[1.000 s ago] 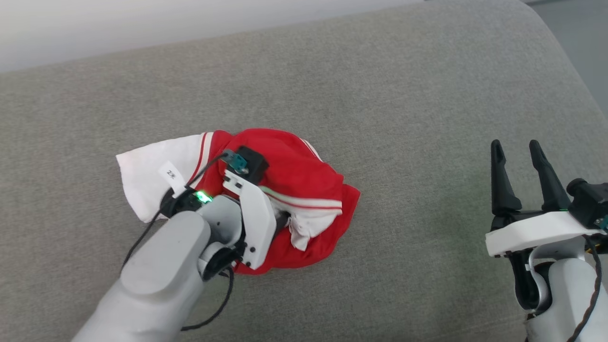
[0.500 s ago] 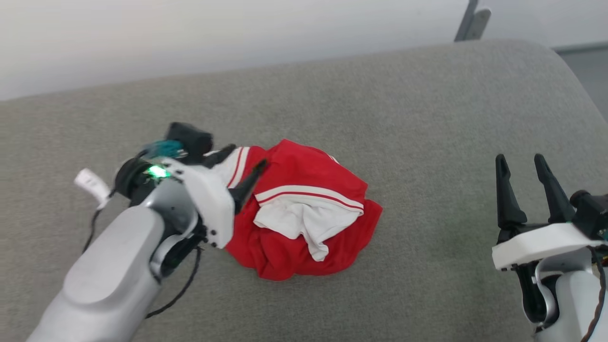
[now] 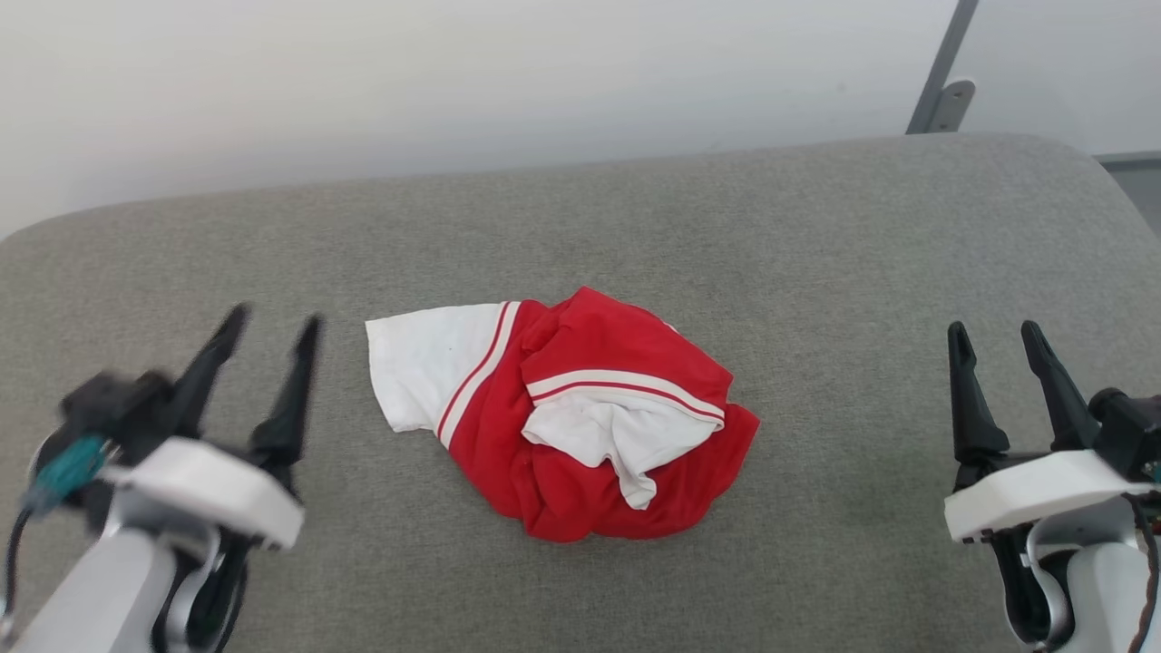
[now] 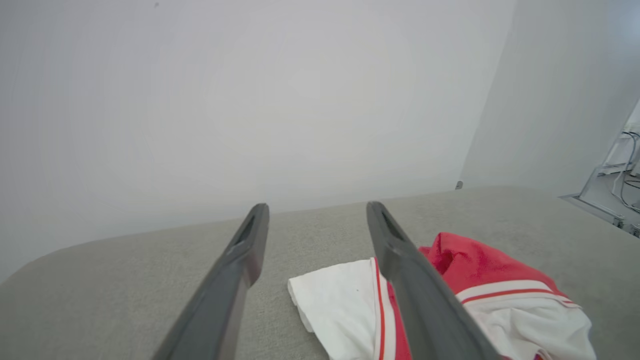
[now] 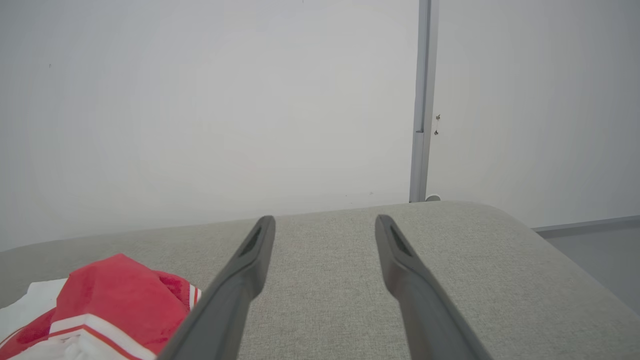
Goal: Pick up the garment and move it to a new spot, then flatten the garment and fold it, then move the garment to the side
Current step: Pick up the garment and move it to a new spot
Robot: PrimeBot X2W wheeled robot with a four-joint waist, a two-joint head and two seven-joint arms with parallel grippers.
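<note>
Crumpled soft red-white garment (image 3: 580, 426)

Grey fabric surface (image 3: 816, 272), plain white wall (image 3: 453, 82)

Bare lab or test room, not a home: plain white wall (image 3: 453, 82), grey floor (image 5: 605, 260), flat even light. The work surface is a wide grey fabric-covered pad (image 3: 816, 236) with rounded corners, and a metal post (image 5: 419, 100) runs up the wall behind it. Loose cables (image 4: 625, 165) hang by a metal frame (image 4: 598, 171) off to the side.
</note>
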